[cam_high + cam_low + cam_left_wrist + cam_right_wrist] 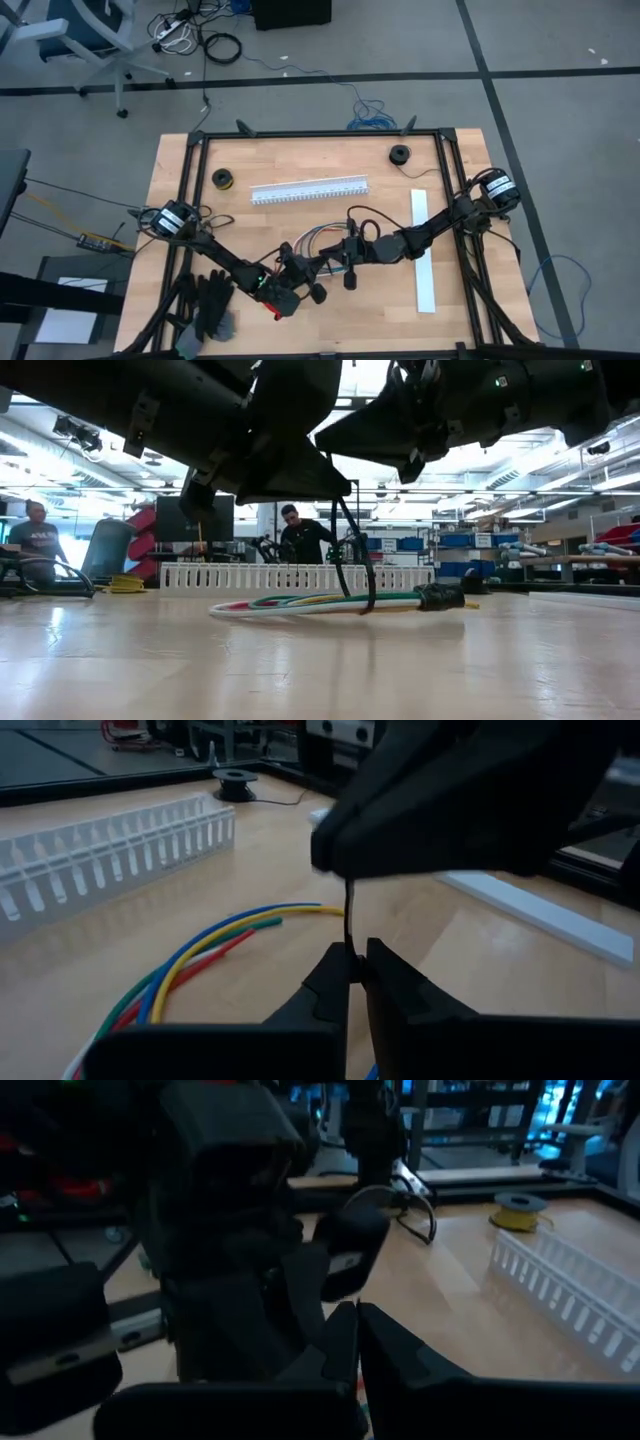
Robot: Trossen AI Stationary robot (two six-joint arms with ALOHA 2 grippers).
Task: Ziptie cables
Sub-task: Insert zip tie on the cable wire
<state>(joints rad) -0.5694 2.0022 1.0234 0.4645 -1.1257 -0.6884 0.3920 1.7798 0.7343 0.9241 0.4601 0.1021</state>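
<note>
Dark fingertips of the left pincer pinch a thin black zip tie tail above the cables.
Tightening seems in hand; next, a steady pull. Right pincer hangs clenched close by, holding the tail's upper end. Cables lie mid-counter, near the slotted channel; edges well apart, open room behind.

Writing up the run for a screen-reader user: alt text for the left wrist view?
The left gripper is shut on a thin black zip tie that rises to the dark right gripper just above. On the wooden table beyond lie the cables, blue, yellow, green and red, a white slotted channel and a small black spool.
</note>
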